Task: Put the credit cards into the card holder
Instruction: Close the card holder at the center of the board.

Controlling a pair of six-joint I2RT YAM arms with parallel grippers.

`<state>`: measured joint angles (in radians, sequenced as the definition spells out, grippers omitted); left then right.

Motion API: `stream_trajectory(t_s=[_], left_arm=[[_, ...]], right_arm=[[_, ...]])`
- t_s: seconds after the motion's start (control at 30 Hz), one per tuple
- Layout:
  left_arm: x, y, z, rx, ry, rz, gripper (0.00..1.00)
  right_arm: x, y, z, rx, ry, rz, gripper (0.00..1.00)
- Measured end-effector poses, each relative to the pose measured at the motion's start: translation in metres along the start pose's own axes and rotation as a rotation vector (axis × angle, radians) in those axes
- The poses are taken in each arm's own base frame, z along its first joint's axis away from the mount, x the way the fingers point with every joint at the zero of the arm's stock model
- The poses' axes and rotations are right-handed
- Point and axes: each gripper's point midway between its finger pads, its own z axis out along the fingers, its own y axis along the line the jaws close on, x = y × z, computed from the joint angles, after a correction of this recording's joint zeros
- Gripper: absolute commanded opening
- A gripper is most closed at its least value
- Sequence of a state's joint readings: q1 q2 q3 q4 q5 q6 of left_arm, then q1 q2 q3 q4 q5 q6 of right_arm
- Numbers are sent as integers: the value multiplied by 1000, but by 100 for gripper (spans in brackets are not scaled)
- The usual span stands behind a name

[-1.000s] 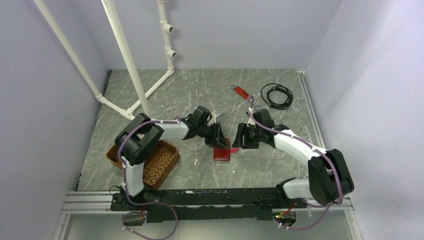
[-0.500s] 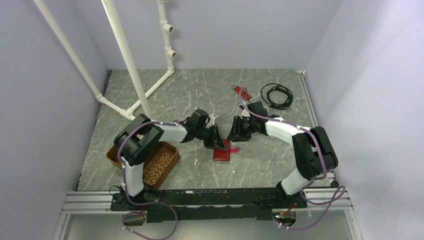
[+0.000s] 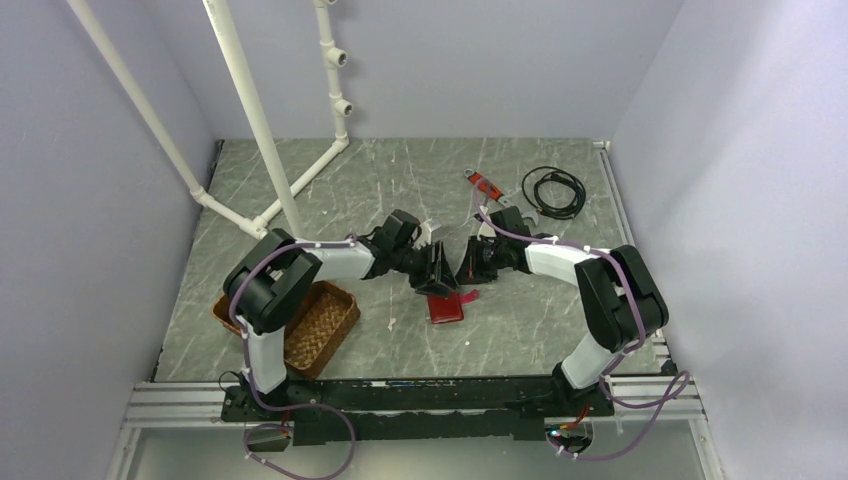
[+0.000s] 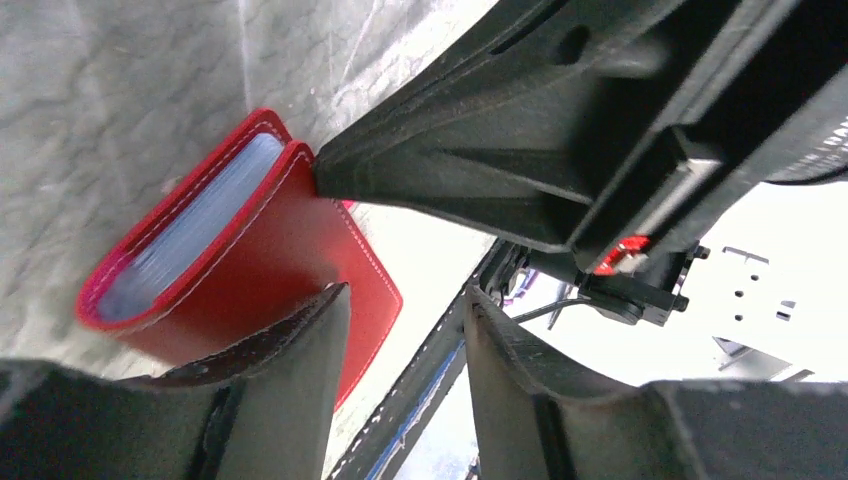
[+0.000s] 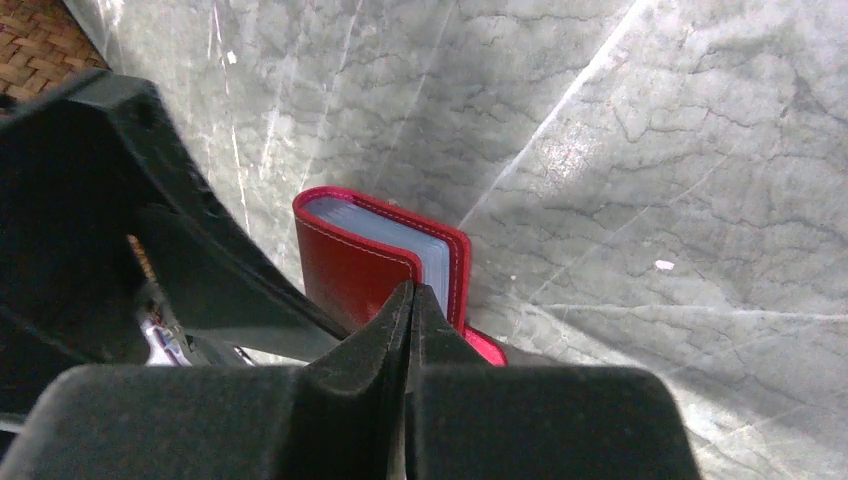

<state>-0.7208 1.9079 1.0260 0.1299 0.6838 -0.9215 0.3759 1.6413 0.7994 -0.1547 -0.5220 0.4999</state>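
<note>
Top view: we note even, diffuse overhead light and short, soft shadows on the table (image 3: 520, 330). Left wrist view: 3 to 4 o'clock is blown out white. The left gripper (image 4: 405, 300) and right gripper (image 5: 410, 300) are dark, blurred masses near each lens. The card holder (image 5: 370, 265) is sharp. Right wrist view: pale glare streaks at 1 o'clock.

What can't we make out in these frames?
- No credit cards seen: card holder shows only pale sleeve edges, both wrist views.
- Right wrist: right gripper shut at the holder's cover; its own fingers hide any pinch.
- Top view: left arm covers part of the wicker tray.
</note>
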Motion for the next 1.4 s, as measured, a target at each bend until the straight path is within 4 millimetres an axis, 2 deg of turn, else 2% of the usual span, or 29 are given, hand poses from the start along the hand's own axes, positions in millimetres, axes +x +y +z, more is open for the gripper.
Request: stream_trajectory(t_s=[0.03,0.13,0.27,0.37,0.5,0.6,0.63,0.67,0.77,0.83,0.9,1.03,1.1,1.27,1.4], left_arm=[[-1,-1,-4,-3,-5,4,48],[-8,3,-17,-28,-32,6,27],[-16,15,-27,-60,-54,-7,13],[-13,22,-28,-69,-44,-19,1],[-7,33,-18,-67,-17,-37,0],[-7,33,-16,-39,-3,-37,0],[-7,33,-16,-33,0,-36,0],[-6,33,-15,-27,3,-38,0],[-6,33,-14,-18,6,-46,0],[-6,33,-14,-18,6,-47,0],[-6,33,-14,-19,6,-47,0],[-6,33,-14,-19,6,-46,0],[-6,33,-14,-19,6,-46,0],[-5,34,-14,-20,7,-46,0],[-6,33,-14,-20,7,-46,0]], right_arm=[[0,0,1,0,-1,-2,0],[-1,-1,2,0,0,-2,0],[-2,-1,3,-1,0,-2,0],[-2,-1,3,-1,0,-3,0],[-3,0,3,0,0,-8,0],[-4,0,3,13,2,-21,0],[-4,0,3,22,4,-26,3],[-4,-1,2,33,4,-33,13],[-6,-4,-3,90,-2,-56,32],[-4,-10,-12,144,-8,-70,39],[-2,-15,-25,200,-14,-90,41],[2,-19,-46,260,-24,-126,40],[4,-19,-50,266,-23,-132,35],[13,-26,-49,279,-2,-132,21],[18,-28,-48,279,11,-130,16]])
